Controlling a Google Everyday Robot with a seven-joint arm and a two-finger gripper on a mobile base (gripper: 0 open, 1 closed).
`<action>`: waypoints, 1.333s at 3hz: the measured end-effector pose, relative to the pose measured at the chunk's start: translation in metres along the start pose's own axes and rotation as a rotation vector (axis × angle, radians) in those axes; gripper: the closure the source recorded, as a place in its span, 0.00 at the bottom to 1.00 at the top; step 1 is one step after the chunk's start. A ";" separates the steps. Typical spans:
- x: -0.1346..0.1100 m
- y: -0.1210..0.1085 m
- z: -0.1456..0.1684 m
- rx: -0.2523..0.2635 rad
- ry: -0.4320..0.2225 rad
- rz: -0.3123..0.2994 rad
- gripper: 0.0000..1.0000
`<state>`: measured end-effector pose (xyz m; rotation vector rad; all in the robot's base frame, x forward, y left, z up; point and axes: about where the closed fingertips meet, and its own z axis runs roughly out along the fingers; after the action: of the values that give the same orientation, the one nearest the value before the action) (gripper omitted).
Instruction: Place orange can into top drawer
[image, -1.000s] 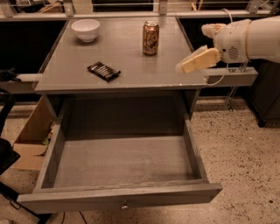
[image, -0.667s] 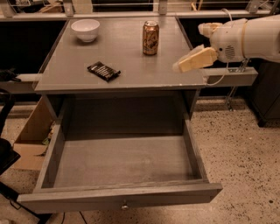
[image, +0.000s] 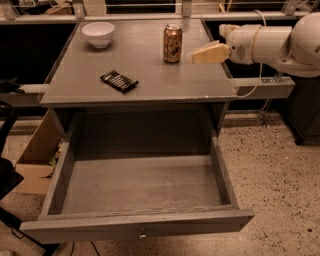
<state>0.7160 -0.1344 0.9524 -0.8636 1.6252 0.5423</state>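
Observation:
The orange can (image: 172, 43) stands upright on the grey cabinet top (image: 145, 80), toward its back middle. The top drawer (image: 140, 220) is pulled wide open below, with nothing in it; its small metal knob (image: 143, 233) shows on the front panel. My gripper (image: 200, 55) reaches in from the right on a white arm (image: 270, 42). Its tan fingers sit just right of the can, at the can's height, a short gap away from it. It holds nothing.
A white bowl (image: 98, 34) stands at the back left of the cabinet top. A flat dark snack bar (image: 119, 81) lies left of centre. A cardboard box (image: 37, 155) sits on the floor left of the cabinet. Speckled floor lies to the right.
My gripper has moved back and left across the cabinet top's right edge, closer to the can. The can, bowl, bar and drawer have not moved.

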 end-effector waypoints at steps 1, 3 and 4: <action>0.005 -0.061 0.042 0.111 -0.116 0.086 0.00; 0.012 -0.100 0.092 0.161 -0.181 0.149 0.00; 0.018 -0.101 0.126 0.129 -0.188 0.174 0.00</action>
<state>0.8716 -0.1077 0.9162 -0.5619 1.5524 0.6135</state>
